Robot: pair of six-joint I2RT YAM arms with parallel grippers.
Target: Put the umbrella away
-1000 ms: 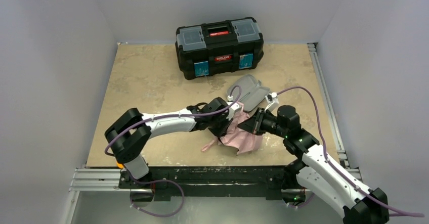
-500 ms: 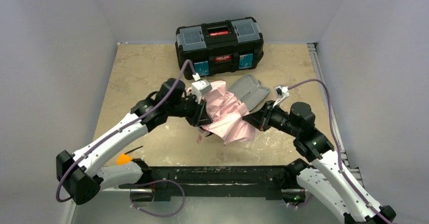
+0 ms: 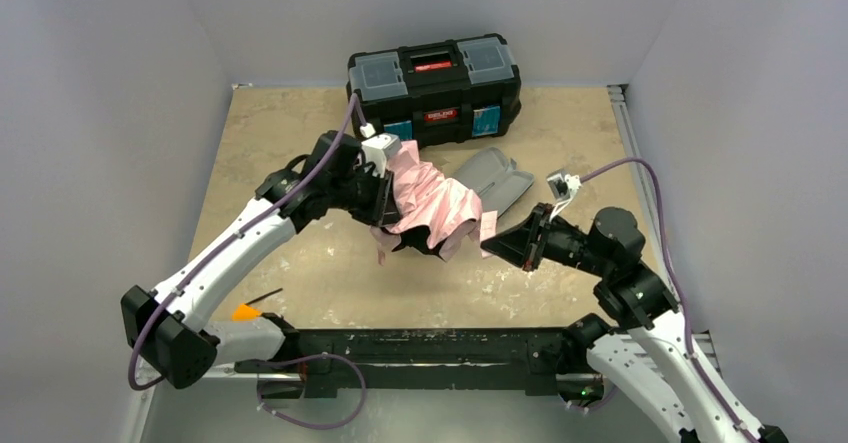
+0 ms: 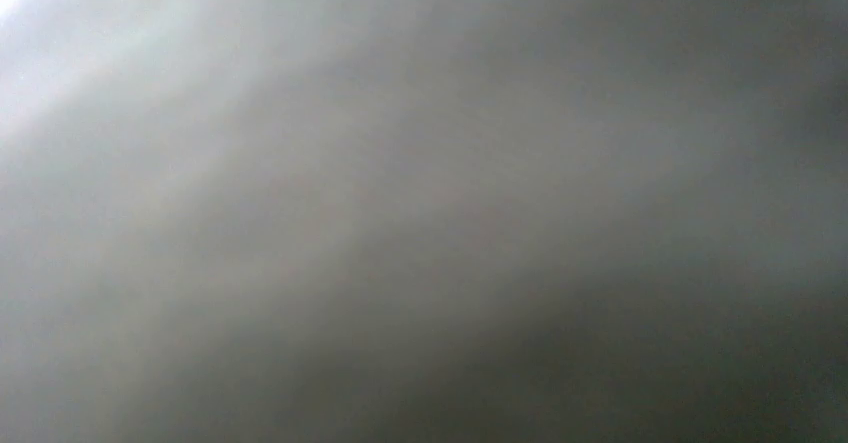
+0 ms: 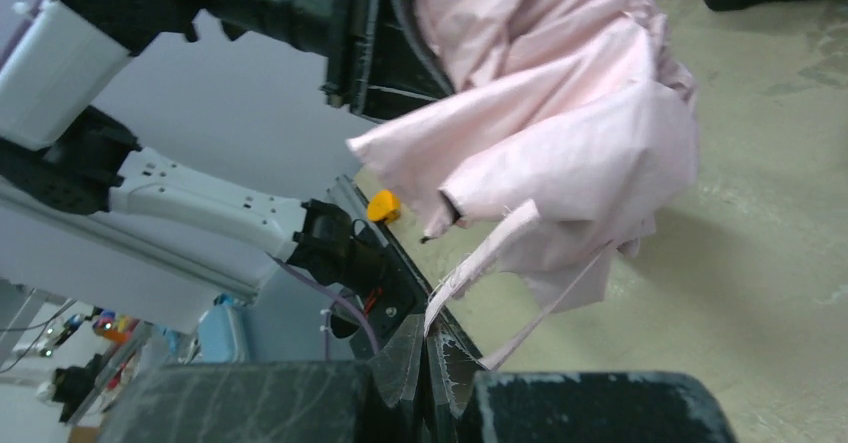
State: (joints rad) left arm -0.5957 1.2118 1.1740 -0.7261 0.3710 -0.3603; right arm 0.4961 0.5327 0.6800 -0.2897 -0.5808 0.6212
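Fingertips of your right tool [image 3: 492,247], the arm nearest you, are pressed together on the end of the pink strap [image 5: 478,268], well in front of the toolbox [image 3: 433,88]. From there the umbrella [image 3: 432,203] lies up and to the left. It is a bunched bundle that looks clear of the counter [image 3: 290,143], its length running toward your left tool [image 3: 385,201], which carries it. Fabric hides those jaws, but they appear clamped on the bundle. An open grey case [image 3: 495,178] lies just right of the umbrella, in front of the toolbox. Your left wrist view shows only grey blur, so steer by the overhead.
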